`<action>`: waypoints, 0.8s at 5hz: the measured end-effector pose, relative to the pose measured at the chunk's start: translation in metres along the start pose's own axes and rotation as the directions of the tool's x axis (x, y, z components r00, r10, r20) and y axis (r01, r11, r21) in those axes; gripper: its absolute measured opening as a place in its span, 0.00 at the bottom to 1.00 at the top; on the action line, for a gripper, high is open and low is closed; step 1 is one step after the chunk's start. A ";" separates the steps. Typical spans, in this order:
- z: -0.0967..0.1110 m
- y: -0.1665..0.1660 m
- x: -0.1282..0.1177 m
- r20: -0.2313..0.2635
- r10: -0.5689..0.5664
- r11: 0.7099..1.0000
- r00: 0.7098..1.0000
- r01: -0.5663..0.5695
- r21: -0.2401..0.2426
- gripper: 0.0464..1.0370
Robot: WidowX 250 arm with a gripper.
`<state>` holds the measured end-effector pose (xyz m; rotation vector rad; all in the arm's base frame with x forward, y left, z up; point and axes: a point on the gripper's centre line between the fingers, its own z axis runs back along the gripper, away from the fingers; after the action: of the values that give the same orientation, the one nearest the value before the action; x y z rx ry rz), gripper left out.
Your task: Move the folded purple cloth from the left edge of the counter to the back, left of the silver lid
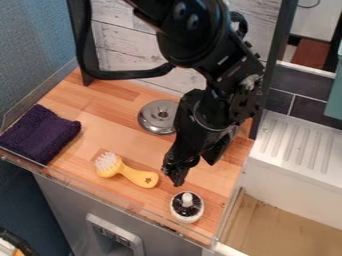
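over the right part of the wooden table (127, 95), a black gripper (195, 172) with fingers set wide apart, just behind a round white-rimmed container (188, 214) with a dark top and a pale central knob, near the front right corner. to the left of both, near the front edge, a yellow brush (139, 177) with white bristles toward the left; farther back, near the back edge, a round metal lid (151, 124), and at the front left corner, a dark purple cloth (41, 134).
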<state>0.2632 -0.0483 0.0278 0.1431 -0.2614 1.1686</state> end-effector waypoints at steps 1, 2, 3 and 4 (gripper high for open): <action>-0.006 0.004 -0.002 -0.003 -0.005 1.000 1.000 0.005 0.027 0.96; -0.014 0.015 0.009 -0.003 0.037 0.998 0.999 -0.037 0.058 0.96; -0.016 0.029 0.028 0.005 0.104 0.992 0.995 -0.104 0.073 0.96; -0.014 0.045 0.054 0.012 0.194 0.978 0.981 -0.195 0.077 0.96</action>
<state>0.2435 0.0209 0.0282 0.1920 -0.2381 1.3739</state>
